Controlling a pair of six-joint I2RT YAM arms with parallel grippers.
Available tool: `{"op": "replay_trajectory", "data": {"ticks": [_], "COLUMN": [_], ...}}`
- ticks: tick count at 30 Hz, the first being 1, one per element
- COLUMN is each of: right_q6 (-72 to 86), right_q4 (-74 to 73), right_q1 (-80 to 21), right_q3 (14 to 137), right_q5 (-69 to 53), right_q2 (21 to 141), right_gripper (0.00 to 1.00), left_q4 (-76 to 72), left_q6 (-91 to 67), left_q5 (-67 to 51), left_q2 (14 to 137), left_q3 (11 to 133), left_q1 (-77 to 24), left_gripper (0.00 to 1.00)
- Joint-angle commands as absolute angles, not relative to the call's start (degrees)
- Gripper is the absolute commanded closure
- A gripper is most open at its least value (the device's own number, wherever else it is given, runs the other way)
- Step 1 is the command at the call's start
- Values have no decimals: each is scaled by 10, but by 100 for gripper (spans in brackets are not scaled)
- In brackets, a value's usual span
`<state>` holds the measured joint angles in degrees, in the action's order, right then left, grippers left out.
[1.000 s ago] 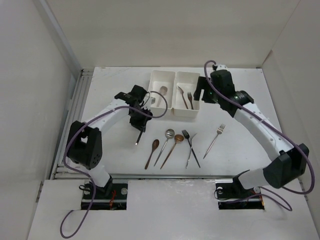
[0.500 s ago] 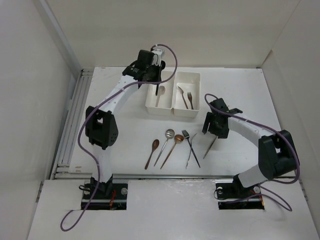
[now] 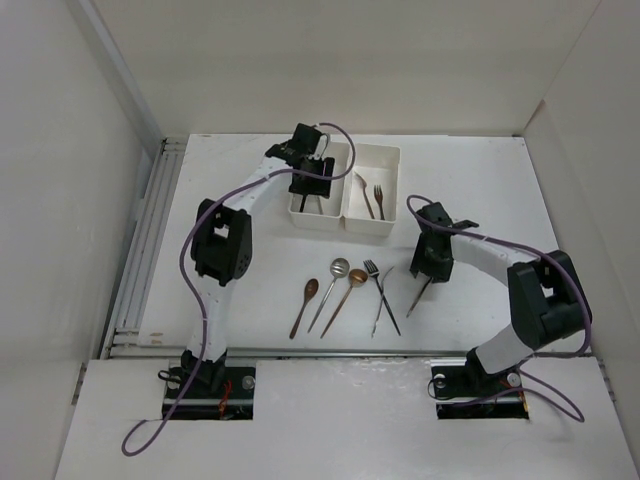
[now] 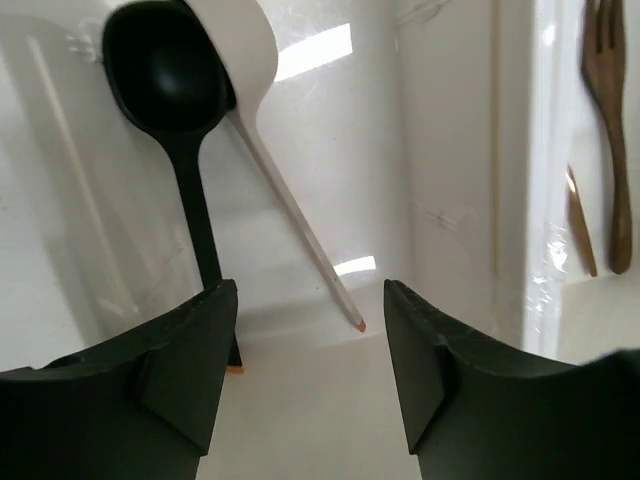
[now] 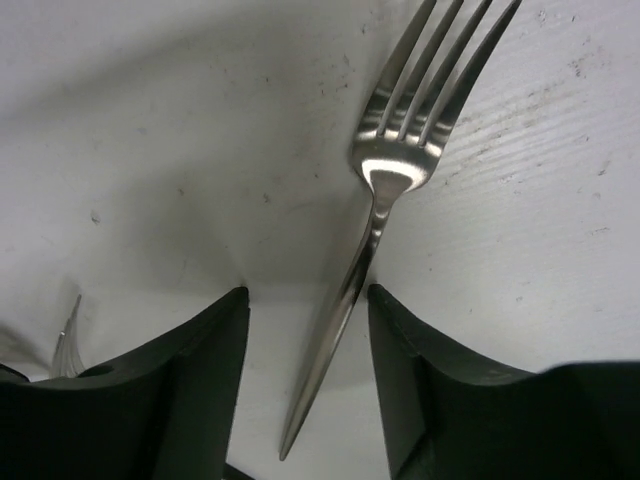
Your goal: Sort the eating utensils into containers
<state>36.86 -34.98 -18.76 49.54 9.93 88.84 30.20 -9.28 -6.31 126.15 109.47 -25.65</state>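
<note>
My left gripper [image 4: 310,285] hangs open inside the left container [image 3: 315,222] with nothing between its fingers. On that container's floor lie a black spoon [image 4: 170,80] and a white spoon [image 4: 240,45], side by side just ahead of the fingertips. The right container [image 3: 368,228] holds copper-toned forks [image 4: 610,130]. My right gripper [image 5: 308,292] is down on the table, open. Its jaws straddle the handle of a silver fork [image 5: 400,150], which lies flat on the table. In the top view that silver fork [image 3: 420,293] pokes out below the right gripper [image 3: 428,270].
A row of utensils lies on the table in front of the containers: a brown spoon [image 3: 305,300], a silver spoon [image 3: 335,275], a copper spoon [image 3: 350,285] and two crossed forks [image 3: 380,295]. White walls enclose the table on three sides.
My left gripper has opened over the left container and the black spoon now lies in it. My right gripper came down around the silver fork, its jaws narrowing.
</note>
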Motion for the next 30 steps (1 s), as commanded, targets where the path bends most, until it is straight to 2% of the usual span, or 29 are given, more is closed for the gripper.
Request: {"op": "replay_trajectory", "data": {"ticks": [1,3,4,5,7,8,9,12,14,16,18,21,26,30], "right_q6": [374,369,369,369,364,364,364,364,338,324,302,266,215,199], "right_q4": [-337,-337,-337,-337,-331,-331,-325,-325,-325,-356,-403,-431,-361,-286], "right_q1": [-178,-178,-178,-178,-178,-173,-173,-173,-173,-194,-226,-259,-294,-294], "right_q3": [506,506,511,512,512,512,512,506,514,549,617,702,884,973], "right_q5": [85,79,79,79,84,84,84,96,106,165,247,307,342,349], "right_q2": [906,911,911,911,917,917,911,904,883,845,823,816,890,1003], "right_gripper": [46,53,63,69,82,94,100,100,100,100,100,100,100,100], "left_q4": [359,387,392,392,392,392,401,412,410,396,396,396,360,341], "left_q6": [-104,-94,-83,-77,-63,-49,-43,-11,12,60,77,70,65,60], "left_q5": [-56,-44,-39,-39,-39,-39,-39,-39,-45,-55,-61,-93,-113,-102], "left_q2": [1207,1181,1168,1154,1106,1091,1065,1033,990,939,915,895,887,905], "left_q3": [1176,1199,1199,1199,1152,1135,1106,1058,969,861,803,709,632,608], "left_q1": [-255,-255,-255,-255,-255,-255,-255,-260,-260,-285,-312,-354,-399,-411], "left_gripper": [42,41,41,41,41,41,41,43,47,48,48,48,44,44]}}
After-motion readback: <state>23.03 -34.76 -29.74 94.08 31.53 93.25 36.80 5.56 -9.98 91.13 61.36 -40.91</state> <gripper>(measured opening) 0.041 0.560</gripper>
